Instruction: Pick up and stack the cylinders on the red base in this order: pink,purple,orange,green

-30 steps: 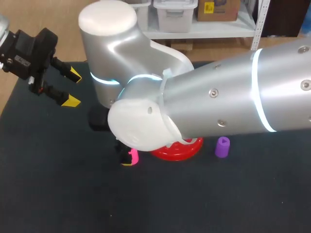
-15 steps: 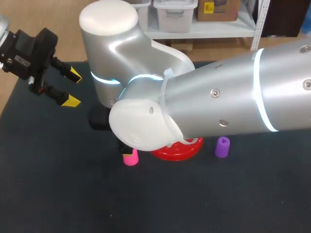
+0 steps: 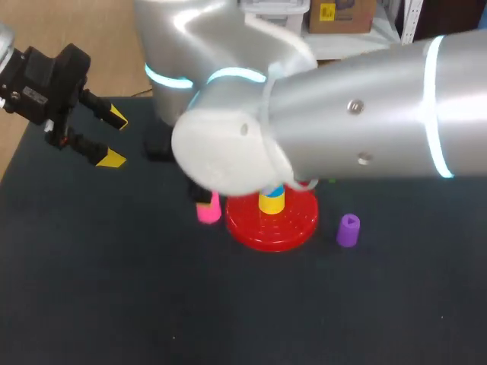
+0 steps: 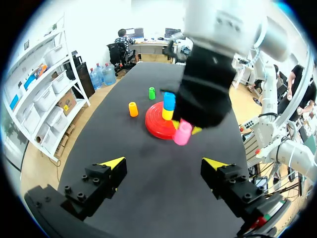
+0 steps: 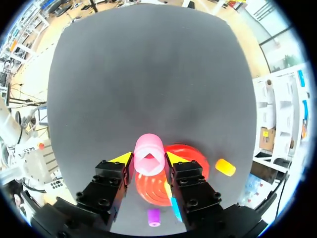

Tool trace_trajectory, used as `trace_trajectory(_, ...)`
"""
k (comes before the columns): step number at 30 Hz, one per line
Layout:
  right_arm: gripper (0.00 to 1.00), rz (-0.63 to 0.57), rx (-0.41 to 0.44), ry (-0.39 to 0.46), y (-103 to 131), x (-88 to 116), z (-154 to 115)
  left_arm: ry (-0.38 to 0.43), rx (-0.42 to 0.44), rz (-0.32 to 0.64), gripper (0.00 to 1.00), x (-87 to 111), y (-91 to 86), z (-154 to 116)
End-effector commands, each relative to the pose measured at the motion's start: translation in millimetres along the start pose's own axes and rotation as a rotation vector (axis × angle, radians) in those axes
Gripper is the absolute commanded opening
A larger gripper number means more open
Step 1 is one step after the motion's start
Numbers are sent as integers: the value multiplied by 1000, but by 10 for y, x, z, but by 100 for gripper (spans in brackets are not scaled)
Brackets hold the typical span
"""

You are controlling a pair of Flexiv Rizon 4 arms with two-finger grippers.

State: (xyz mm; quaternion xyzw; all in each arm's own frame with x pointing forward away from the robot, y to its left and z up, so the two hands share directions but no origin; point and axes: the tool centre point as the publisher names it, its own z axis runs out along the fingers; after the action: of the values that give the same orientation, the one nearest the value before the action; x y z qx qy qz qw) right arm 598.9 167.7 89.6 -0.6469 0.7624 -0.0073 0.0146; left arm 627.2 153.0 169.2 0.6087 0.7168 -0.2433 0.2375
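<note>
Head view: the right arm (image 3: 365,114) enters from the right and reaches past the middle of the dark table (image 3: 114,304). Its bulk hides its own claw here. The pink cylinder (image 3: 208,209) shows below the wrist, just beside the left rim of the red base (image 3: 293,228). On the base's centre stands a yellow cylinder (image 3: 272,202) with a blue cylinder (image 4: 169,100) on top of it. The purple cylinder (image 3: 348,230) stands upright on the table near the base's right side, apart from it.

Right wrist view: the right gripper (image 5: 148,161) is closed on the pink cylinder, one yellow-tipped finger pressing each side, with the cylinder's open end facing the camera. The red base lies directly beyond and under it.

Left wrist view: the left gripper (image 4: 163,163) has its two fingers spread wide with nothing between them. It sits near the table's far-left corner in the head view, well apart from the base. Beyond the base stand the orange cylinder (image 4: 132,109) and the green cylinder (image 4: 152,92), both upright on the table and apart from each other.
</note>
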Motion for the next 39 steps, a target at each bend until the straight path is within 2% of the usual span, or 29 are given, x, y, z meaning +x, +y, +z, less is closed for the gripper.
trace_trajectory(1,0,30,-7,-27,-187,110,-260,-2,-2,2,100,9,-3,2)
trace_trajectory(8,0,92,24,-38,-491,319,-526,-2,-2,2,100,9,-3,2)
trace_trajectory(17,0,160,26,-55,-594,647,-732,-2,-2,2,100,9,-3,2)
trace_trajectory(26,0,217,14,-42,-637,883,-656,-2,-2,2,100,9,-3,2)
trace_trajectory(39,0,248,-2,-41,-587,985,-587,-2,-2,2,100,9,-3,2)
